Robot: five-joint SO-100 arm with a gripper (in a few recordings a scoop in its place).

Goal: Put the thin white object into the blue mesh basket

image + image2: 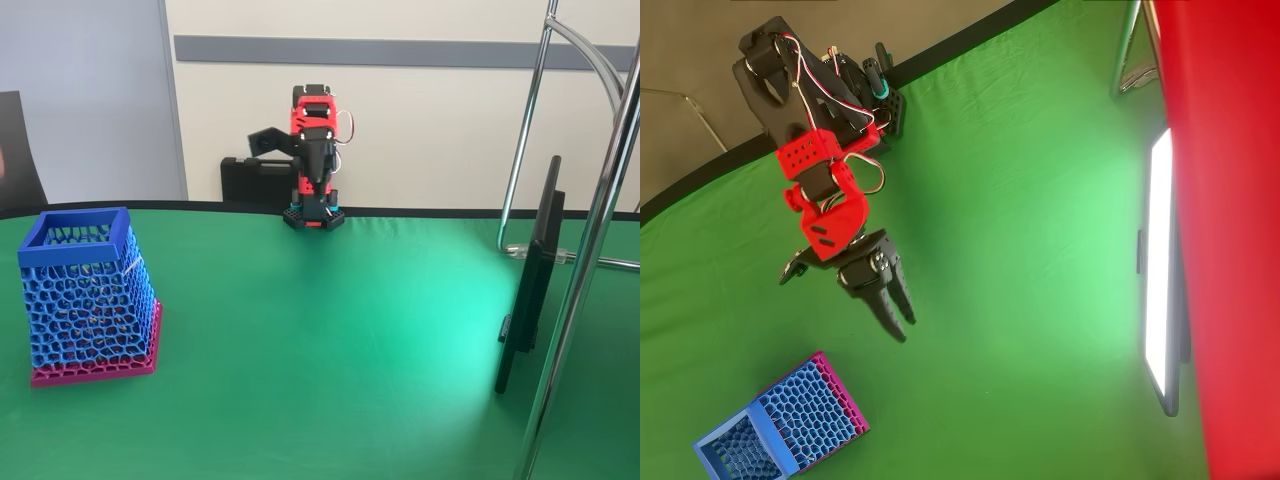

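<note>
Your gripper (904, 322) hangs over the green table (1020, 260). Its two black fingers (890, 300) stand part open with a clear gap between them, and nothing shows in that gap. In the overhead view the fingers point down and to the right, away from the red arm (825, 195).

In the fixed view the gripper (316, 180) faces the camera, folded down in front of the arm's base. From there you cannot tell how the jaws stand.

The blue basket (780, 425) is well apart from the gripper, below and to the left of it in the overhead view. There it appears tipped in perspective, rim toward the lower left corner and magenta base toward the gripper. The fixed view shows the basket (75, 228) upright at the left edge of the table.

The white strand (133, 263) is uncertain. In the fixed view you have only a faint pale streak on the basket's right wall, just under the rim. Its long axis runs steeply, upper end toward the rim. Whether it lies inside or against the mesh cannot be told. It is far from the gripper.
</note>
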